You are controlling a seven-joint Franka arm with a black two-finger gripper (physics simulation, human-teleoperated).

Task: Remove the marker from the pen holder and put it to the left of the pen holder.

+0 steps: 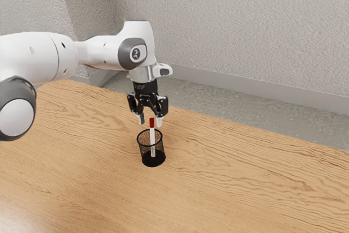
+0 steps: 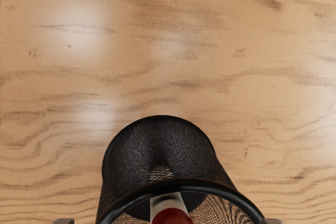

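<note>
My gripper (image 1: 150, 120) points down just above the pen holder, its two fingers apart with the marker's red cap between them in the exterior view, touched by neither as far as I can see. The white marker (image 1: 152, 135) with a red end stands nearly upright inside the black mesh pen holder (image 1: 153, 159). Under my hand in the wrist view are the marker's red tip (image 2: 172, 217) and the holder's dark round rim (image 2: 178, 183). The open gripper (image 2: 169, 222) has a fingertip at each side of the holder's rim there.
The wooden table (image 1: 234, 173) extends around the holder on all sides. Behind its far edge are a grey floor (image 1: 218, 102) and a pale textured wall (image 1: 245, 20).
</note>
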